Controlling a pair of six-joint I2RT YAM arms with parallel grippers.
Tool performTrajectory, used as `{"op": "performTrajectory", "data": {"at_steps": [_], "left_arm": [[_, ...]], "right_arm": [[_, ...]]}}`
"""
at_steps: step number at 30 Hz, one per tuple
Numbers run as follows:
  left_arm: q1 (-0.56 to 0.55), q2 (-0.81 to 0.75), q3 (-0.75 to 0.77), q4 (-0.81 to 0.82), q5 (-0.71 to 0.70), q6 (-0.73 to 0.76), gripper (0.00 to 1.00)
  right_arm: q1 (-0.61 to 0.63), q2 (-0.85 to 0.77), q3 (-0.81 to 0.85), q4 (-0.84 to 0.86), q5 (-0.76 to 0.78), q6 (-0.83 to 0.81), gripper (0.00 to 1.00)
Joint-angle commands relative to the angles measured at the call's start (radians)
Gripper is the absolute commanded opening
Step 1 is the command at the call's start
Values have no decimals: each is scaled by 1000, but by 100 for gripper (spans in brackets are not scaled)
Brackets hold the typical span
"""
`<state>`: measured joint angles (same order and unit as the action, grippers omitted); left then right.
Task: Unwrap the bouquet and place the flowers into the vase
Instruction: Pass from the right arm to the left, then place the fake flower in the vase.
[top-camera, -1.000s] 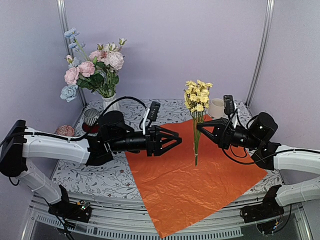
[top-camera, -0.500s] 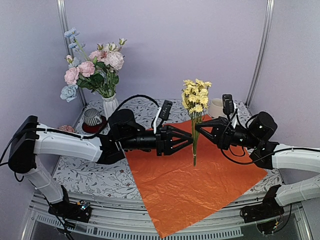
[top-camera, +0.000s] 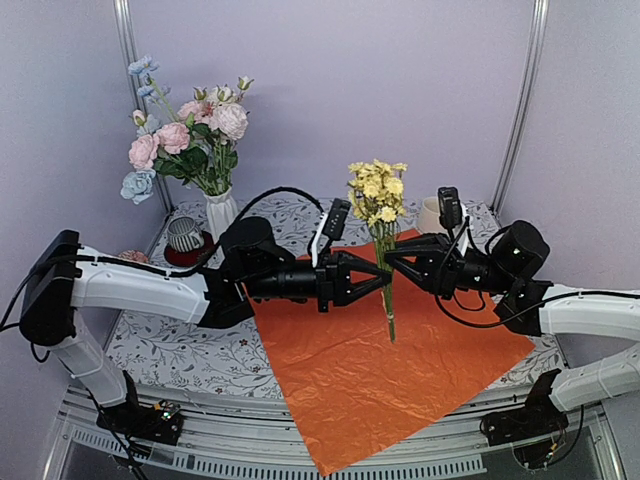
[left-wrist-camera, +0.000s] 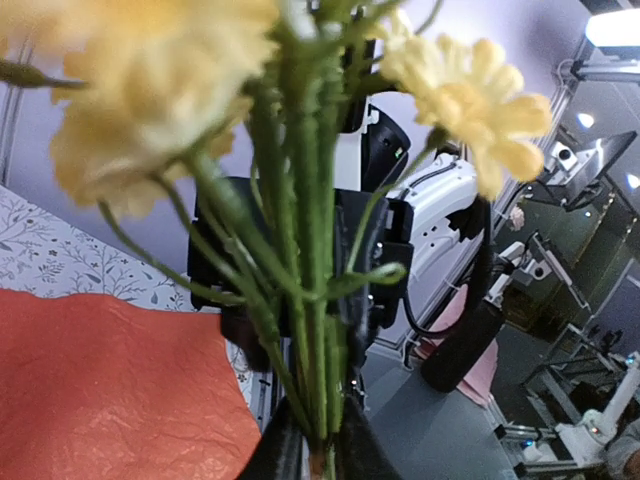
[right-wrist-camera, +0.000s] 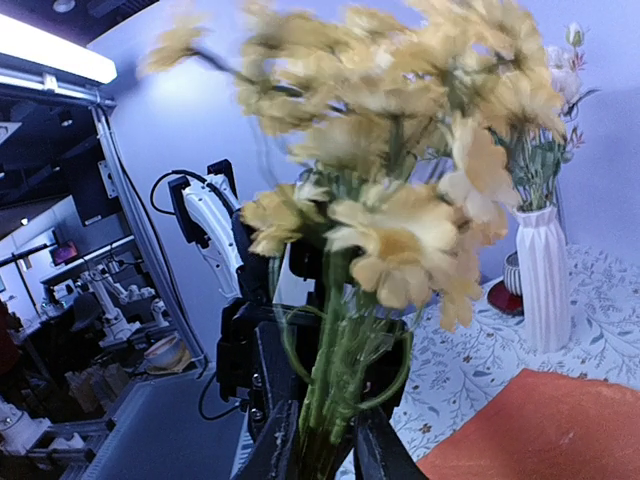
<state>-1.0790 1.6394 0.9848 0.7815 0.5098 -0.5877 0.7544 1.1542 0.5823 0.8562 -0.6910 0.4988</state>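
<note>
Left gripper (top-camera: 378, 283): pinches flowers (top-camera: 375, 190) by stems | right gripper (top-camera: 393, 256): flanks same stems

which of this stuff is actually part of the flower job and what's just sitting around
In the job: yellow flowers, left claw and right claw on their stems, vase, pink and blue flowers in it, orange paper.
Lying about: striped cup, mug.
</note>
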Motion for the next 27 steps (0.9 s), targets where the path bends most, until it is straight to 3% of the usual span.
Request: {"op": "performTrajectory", "data": {"at_steps": [1,6,11,18,27], "left_arm": [[-11,-4,3,6,-7,35,8],[-3,-43,-37,-16,-59,55,1],[33,-98,-107,-30,-91,55,0],[140,-243,-190,-199,-180,134,0],[335,-478,-180,-529,-464,360,0]], "right_arm": [[3,11,18,18,23,-12,26],[2,-1,-8,11,84,-21,41],[2,-18,-29,-18,138,-45,56],[2,-64,-66,-93,298,-114,62],[-2,-31,-69,-131,523,-327,64]]}}
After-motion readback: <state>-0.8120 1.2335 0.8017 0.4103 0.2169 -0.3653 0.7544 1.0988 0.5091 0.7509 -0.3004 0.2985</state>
